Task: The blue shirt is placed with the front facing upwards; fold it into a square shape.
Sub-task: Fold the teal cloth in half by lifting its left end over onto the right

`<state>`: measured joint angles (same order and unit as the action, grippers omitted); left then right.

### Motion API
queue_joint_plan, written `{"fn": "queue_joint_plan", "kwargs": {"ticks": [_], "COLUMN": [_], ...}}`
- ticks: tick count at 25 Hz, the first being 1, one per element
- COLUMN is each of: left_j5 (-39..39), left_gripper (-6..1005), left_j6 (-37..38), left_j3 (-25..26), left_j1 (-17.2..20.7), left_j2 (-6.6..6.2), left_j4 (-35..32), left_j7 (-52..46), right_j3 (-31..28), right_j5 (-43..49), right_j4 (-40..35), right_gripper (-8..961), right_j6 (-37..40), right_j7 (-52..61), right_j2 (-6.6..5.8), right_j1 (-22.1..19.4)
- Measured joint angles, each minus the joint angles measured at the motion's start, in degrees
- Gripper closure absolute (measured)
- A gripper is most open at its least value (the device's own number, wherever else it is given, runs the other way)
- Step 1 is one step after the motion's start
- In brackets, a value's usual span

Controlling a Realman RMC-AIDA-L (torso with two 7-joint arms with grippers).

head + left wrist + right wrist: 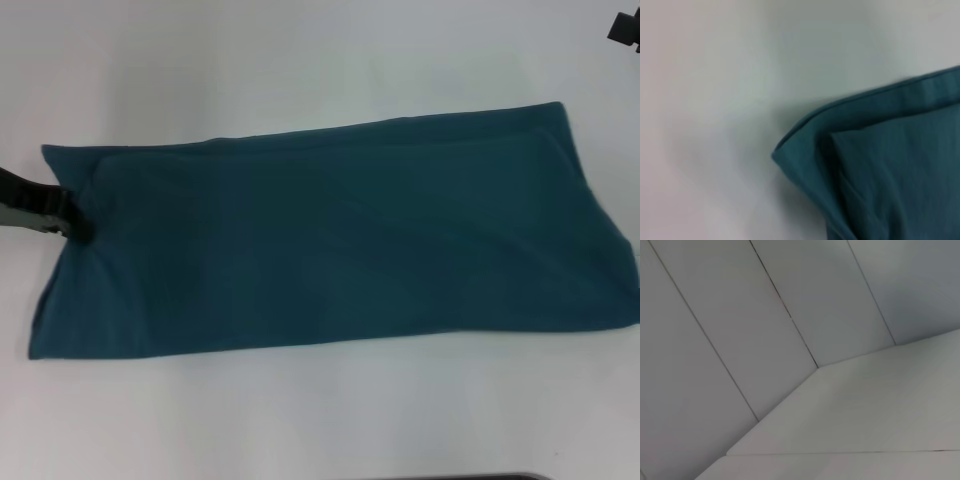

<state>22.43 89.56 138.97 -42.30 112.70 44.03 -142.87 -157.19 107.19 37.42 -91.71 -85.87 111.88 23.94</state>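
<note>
No readable text in any view.
The blue shirt (330,240) lies folded on the white worktop (300,60), showing plain fabric with no lettering, label or tag.

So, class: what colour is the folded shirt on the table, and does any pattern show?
The blue shirt is plain dark teal-blue, no pattern visible; the head view shows it best.

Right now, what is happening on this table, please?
A robot is folding the blue shirt on a white table. The shirt already lies as a long band across the table, with no letters or collar showing. The left gripper is at the shirt's left end, on or just above the cloth near the edge. The right gripper is raised at the far right corner, away from the shirt. The band is not yet a square.
</note>
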Motion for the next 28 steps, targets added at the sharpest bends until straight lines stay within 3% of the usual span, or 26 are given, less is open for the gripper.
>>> {"fn": "queue_joint_plan", "kwargs": {"ticks": [17, 22, 28], "left_j5": [-0.81, -0.88, -2.14], "left_gripper": [963, 963, 963], "left_j6": [2.74, 3.62, 6.06], "left_j3": [0.0, -0.01, -0.02], "left_j1": [0.24, 0.31, 0.14], "left_j2": [-6.55, -6.85, -5.87], "left_j4": [-0.3, -0.03, 2.49], "left_j7": [0.36, 0.39, -1.12], "right_j3": [1.37, 1.87, 2.05], "right_j5": [0.39, 0.39, 0.47], "right_j4": [-1.29, -1.68, -1.68], "right_gripper": [269, 270, 270], "right_j6": [0.83, 1.09, 1.15], "right_j7": [-0.79, -0.79, -0.79], "right_j2": [1.7, 1.72, 1.64], "right_j1": [2.7, 3.23, 3.26]}}
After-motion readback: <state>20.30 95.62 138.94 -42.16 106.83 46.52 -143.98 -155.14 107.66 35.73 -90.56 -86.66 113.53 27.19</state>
